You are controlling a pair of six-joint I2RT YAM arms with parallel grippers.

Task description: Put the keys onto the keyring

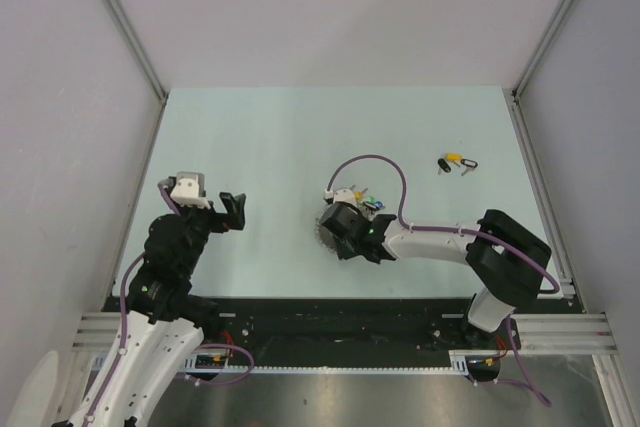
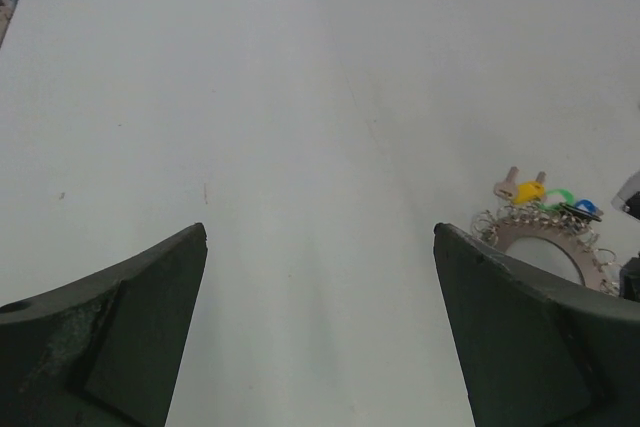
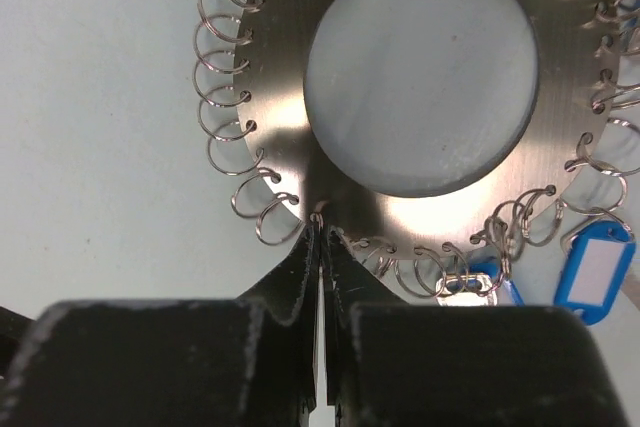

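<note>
At the right wrist view's bottom, right jaws shut at the keyring rim.
Left jaws wide; check a loop is truly pinched before lifting.

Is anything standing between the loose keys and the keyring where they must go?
Nothing visible lies on the table between the keys and the keyring. The right arm's purple cable loops across that line in the top view, and the right gripper, fingers shut, sits at its rim.
</note>
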